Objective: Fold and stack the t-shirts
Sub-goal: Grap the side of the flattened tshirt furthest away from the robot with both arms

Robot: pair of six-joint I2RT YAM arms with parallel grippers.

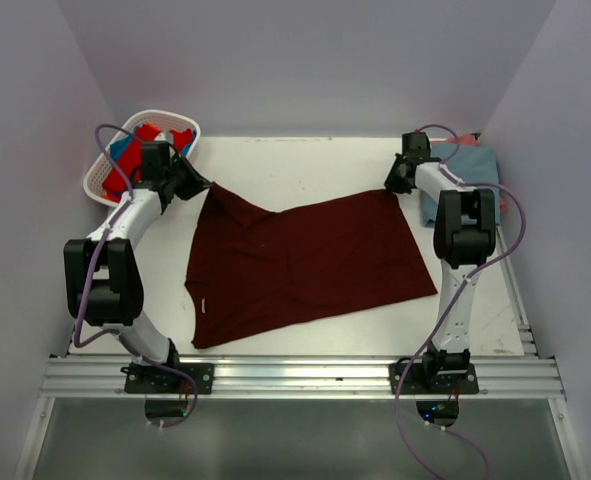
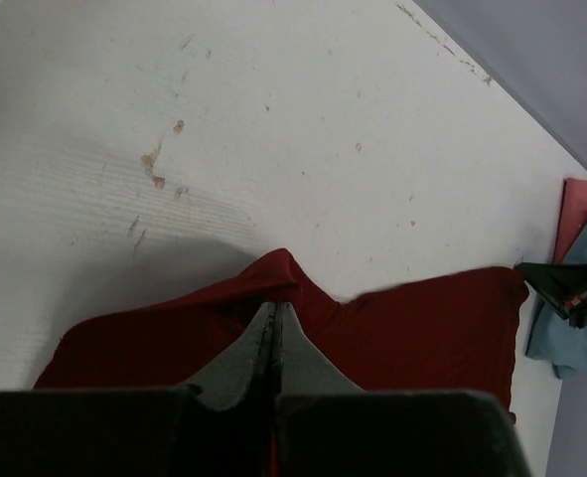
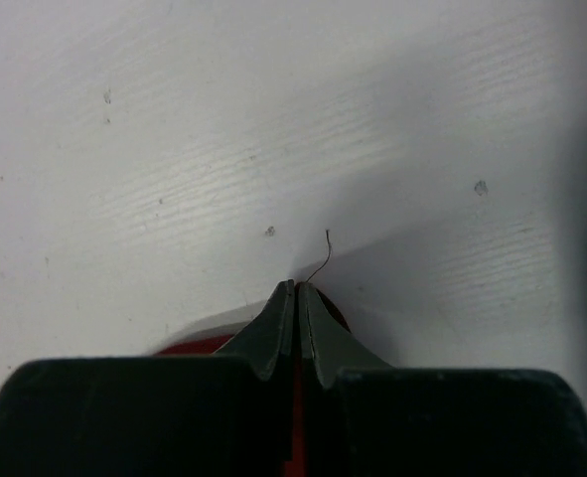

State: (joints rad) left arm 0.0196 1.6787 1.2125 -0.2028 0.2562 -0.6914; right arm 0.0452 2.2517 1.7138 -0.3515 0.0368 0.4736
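Left tool point(image 1: 199, 188) clamped shut on the far-left corner of the maroon shirt point(image 1: 300, 265); cloth peaks up at its tips. Shirt lies flat on the tabletop point(image 1: 305, 160), spreading rightward from that tool and down toward the arm bases. Far edge is the long axis, running tool to tool. Right tool point(image 1: 392, 185) pinched closed on the far-right corner, red sliver between its fingers. Each arm is nearest its own corner. Hidden: bite depth under the fingers; sleeves unclear. Basket point(image 1: 101, 184) behind left tool and folded shirts point(image 1: 480, 165) behind right tool are partly blocked by the arms.

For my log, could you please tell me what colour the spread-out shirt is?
The shirt is plain dark maroon, clearest in the top external view.
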